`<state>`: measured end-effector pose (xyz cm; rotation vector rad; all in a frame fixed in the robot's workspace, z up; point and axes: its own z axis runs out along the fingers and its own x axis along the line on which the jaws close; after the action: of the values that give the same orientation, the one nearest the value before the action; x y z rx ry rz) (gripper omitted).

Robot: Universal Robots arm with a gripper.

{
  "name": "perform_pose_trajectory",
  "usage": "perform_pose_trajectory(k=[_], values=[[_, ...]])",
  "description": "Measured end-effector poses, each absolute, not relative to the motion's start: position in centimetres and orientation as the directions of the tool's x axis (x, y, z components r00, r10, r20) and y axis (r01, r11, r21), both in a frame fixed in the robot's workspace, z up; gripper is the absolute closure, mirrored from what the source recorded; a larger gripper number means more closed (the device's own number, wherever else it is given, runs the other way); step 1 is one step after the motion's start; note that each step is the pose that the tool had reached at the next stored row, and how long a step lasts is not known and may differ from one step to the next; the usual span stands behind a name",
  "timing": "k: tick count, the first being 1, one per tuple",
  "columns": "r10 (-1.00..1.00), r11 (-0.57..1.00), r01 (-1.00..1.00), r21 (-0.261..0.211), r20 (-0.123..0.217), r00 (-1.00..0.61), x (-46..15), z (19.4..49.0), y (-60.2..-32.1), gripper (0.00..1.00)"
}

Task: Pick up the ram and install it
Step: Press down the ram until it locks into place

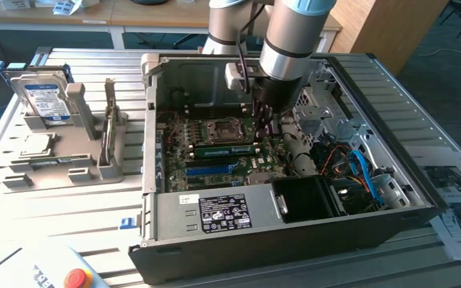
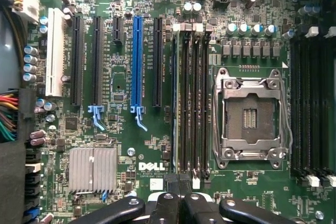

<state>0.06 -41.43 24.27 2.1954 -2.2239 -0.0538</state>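
green and thin, the ram [image 1: 224, 150] stands on edge in a slot on the motherboard [image 2: 147, 145], near the middle of the exterior view, inside the open computer case [image 1: 154, 180] on the bench [image 1: 70, 210]. the pincer [image 1: 263, 131] is closed right down, with nothing i can see between its fingers, and hangs at the stick's end on the exterior view's right. to my eye the picking up is done and the seating is in hand, with the closed tips serving as a pusher. finishing would call for a straight downward press, square to the slot, until the end clips snap in. whether the tips actually touch the ram i can't tell, because the arm blocks that spot. from the wrist camera the stick is edge-on among the dark memory slots [image 2: 195, 98] and hard to pick out, as are the clips.
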Motion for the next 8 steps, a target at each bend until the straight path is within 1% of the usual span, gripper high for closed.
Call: perform_pose_trajectory(k=[8], values=[[-1.000, 0.013, -0.999, 0.036, -0.013, -0.013, 0.06, 23.84, -41.42, 0.90]])
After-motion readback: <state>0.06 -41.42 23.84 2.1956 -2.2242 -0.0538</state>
